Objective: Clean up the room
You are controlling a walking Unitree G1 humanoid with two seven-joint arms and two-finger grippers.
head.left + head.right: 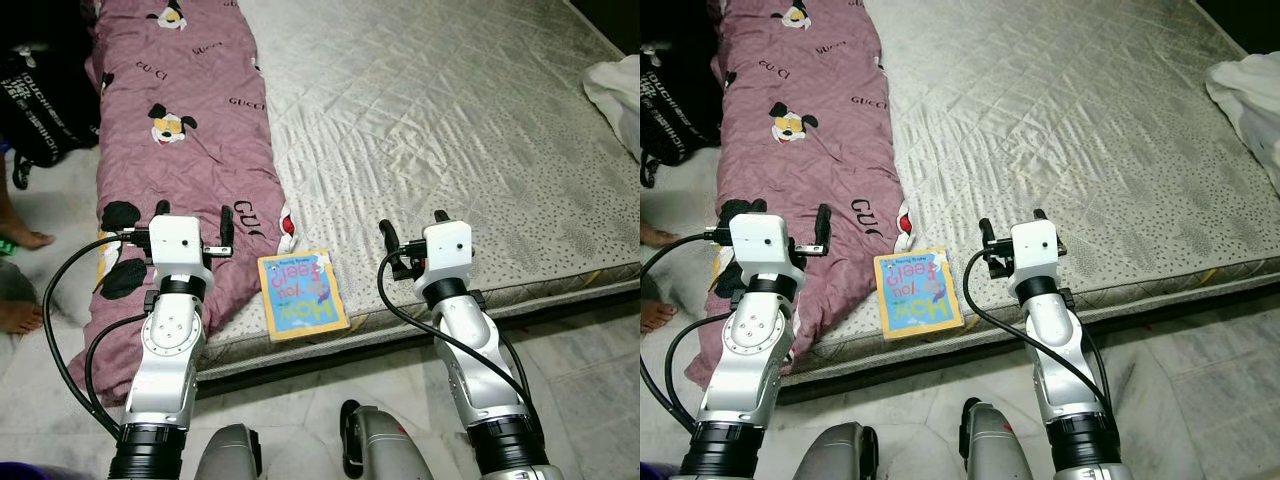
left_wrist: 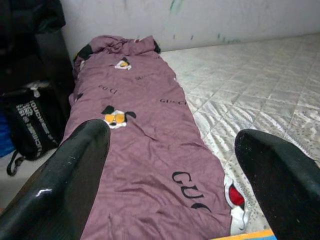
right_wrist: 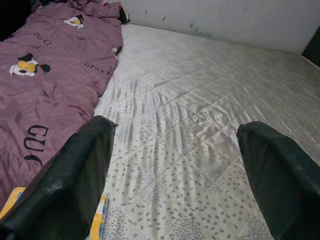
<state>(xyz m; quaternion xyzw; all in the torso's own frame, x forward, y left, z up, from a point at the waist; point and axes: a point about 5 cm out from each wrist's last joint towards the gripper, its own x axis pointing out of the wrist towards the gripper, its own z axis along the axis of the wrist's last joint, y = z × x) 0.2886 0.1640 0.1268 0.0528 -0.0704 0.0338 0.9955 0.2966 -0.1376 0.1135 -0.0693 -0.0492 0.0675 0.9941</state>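
Note:
A small book (image 1: 302, 293) with a yellow border and blue cover lies flat at the near edge of the mattress (image 1: 450, 130). A purple cartoon-print blanket (image 1: 190, 110) stretches along the mattress's left side and hangs over its near corner. My left gripper (image 1: 193, 218) hovers open over the blanket's near end, left of the book. My right gripper (image 1: 413, 228) hovers open over bare mattress, right of the book. The wrist views show both pairs of fingers (image 2: 70, 185) (image 3: 70, 180) spread wide with nothing between them. The book's corner (image 3: 101, 220) peeks in beside a right finger.
A crumpled white cloth (image 1: 620, 95) lies at the mattress's far right edge. A black bag (image 1: 40, 100) sits on the floor to the left. A person's bare feet (image 1: 20, 240) stand there too. Tiled floor (image 1: 580, 340) runs along the mattress's near side.

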